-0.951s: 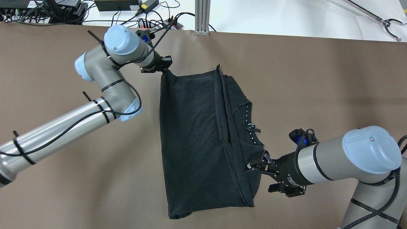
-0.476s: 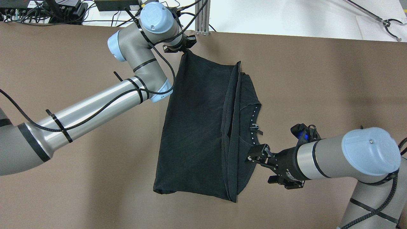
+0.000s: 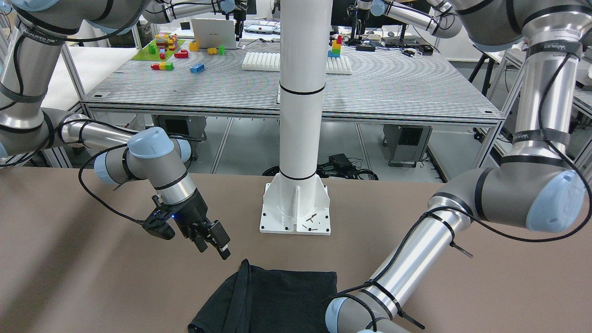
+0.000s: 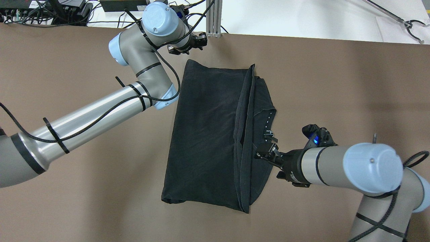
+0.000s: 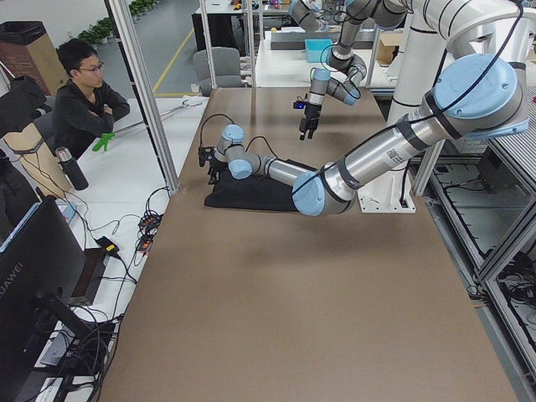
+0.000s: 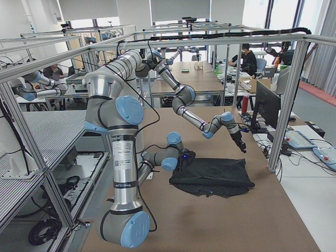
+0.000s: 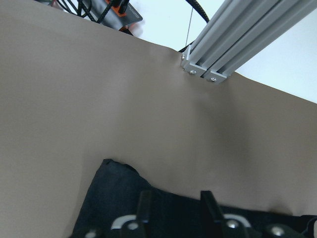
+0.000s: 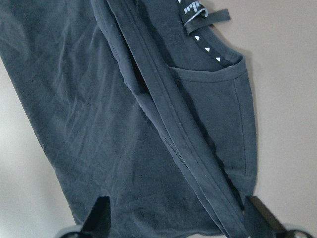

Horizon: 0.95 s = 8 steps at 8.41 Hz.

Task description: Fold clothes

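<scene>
The clothes (image 4: pixel 208 134) are one black garment lying folded on the brown table, its neckline and label facing right; it also shows as the clothes (image 3: pixel 277 296). My left gripper (image 4: pixel 185 45) hovers open just beyond the far left corner. In the left wrist view its fingers (image 7: pixel 143 206) hold nothing, with the cloth corner (image 7: pixel 106 171) below. My right gripper (image 4: pixel 263 150) is open over the garment's right edge by the neckline. In the right wrist view the spread fingers (image 8: pixel 99 213) frame the folded hems (image 8: pixel 168 114) without touching them.
A white post with a base plate (image 3: pixel 296 208) stands on the robot's side of the table. An aluminium upright (image 4: pixel 214 20) and cables (image 4: pixel 50 10) sit past the far edge. A person (image 5: pixel 84 100) sits beyond the table's end.
My left gripper carried the garment's far left corner farther away and rightward, then let go; the corner now lies flat. My right gripper shifted slightly along the garment's right edge toward the far side of the table.
</scene>
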Tool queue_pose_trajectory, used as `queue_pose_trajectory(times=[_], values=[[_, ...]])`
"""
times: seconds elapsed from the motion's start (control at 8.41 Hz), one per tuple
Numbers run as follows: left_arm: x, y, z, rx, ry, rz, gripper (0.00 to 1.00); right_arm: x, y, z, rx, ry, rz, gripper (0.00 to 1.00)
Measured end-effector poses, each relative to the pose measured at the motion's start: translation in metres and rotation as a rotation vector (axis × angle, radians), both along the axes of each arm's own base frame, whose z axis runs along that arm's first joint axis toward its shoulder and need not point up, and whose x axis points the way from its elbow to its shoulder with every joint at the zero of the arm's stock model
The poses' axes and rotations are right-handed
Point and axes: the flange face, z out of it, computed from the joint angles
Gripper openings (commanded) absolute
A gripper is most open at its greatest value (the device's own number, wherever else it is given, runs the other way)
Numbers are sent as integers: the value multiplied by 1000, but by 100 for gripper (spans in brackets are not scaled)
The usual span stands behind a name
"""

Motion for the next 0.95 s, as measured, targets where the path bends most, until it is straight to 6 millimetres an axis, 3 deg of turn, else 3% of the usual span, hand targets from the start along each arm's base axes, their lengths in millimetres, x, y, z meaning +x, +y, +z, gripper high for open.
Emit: queue_pose_trajectory(times=[0.12,0.24,0.48,0.71,0.95], values=[[-11,5,11,7,7,-6,94,-24,-2,2,22,34,21,65],[-19,10,20,12,13,-10,94,-56,5,4,81,101,10,63],[-26,16,29,14,19,-15,94,-105,39,10,297,266,-131,59],[-30,19,36,15,22,-17,94,-135,67,14,432,410,-284,58],[-33,25,48,12,23,-17,94,-161,75,9,475,494,-365,54]])
